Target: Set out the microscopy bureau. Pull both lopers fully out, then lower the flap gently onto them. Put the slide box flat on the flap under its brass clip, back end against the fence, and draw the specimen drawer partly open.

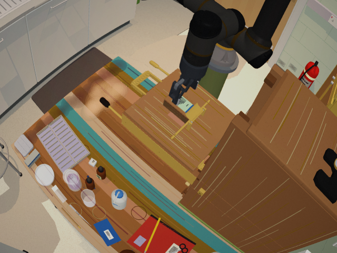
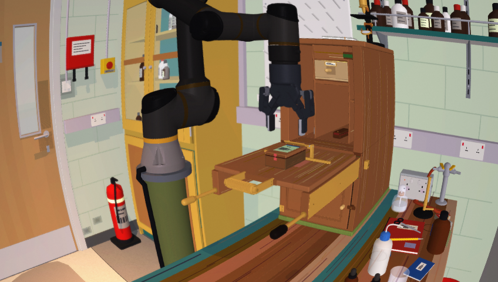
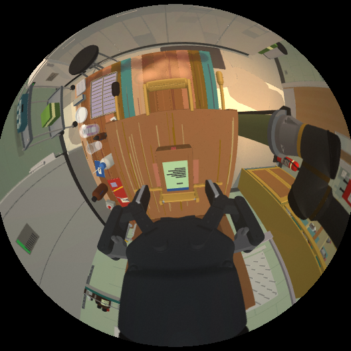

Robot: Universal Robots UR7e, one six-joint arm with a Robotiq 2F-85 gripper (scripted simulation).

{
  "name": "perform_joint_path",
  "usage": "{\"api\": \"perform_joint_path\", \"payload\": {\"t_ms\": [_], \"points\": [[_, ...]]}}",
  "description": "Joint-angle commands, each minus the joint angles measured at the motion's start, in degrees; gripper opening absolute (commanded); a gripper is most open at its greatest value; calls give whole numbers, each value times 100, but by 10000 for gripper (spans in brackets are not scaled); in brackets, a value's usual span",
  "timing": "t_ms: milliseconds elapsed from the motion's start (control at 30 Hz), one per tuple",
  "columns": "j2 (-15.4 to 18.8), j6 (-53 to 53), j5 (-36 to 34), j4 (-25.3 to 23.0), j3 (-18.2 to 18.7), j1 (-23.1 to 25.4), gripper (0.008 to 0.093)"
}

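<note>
The bureau's flap (image 2: 297, 167) lies level, resting on two pulled-out lopers. One loper has a black knob (image 2: 278, 231), the other a pale knob (image 2: 188, 200). The brown slide box (image 2: 285, 156) lies flat on the flap with its green label up. Its back end sits under the brass clip (image 2: 309, 151), seen from the wrist camera (image 3: 179, 196) across the box's near end. The specimen drawer (image 2: 331, 70) sits high in the bureau, its front about level with the frame. My gripper (image 2: 286, 128) hangs above the box, clear of it. It is open and holds nothing.
Behind the flap stands the bureau's tall carcass (image 1: 261, 177). My arm's pedestal (image 2: 167, 209) stands left of the flap. On the bench are bottles (image 1: 119, 198), a slide tray (image 1: 62, 143), a red notebook (image 1: 163, 239) and glassware. A brass handle (image 2: 244, 186) juts from the flap's front edge.
</note>
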Motion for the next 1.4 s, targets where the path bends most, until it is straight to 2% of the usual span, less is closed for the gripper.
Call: {"api": "perform_joint_path", "payload": {"t_ms": [0,267,633,800,1133,1367], "points": [[-12,0,0,16,-15,0,880],[-202,0,0,477,-293,0,880],[-523,0,0,1607,-1099,0,880],[-582,0,0,1972,-1398,0,880],[-606,-8,0,2157,-1555,-8,880],[-691,-507,-1,2249,-1567,-512,880]]}}
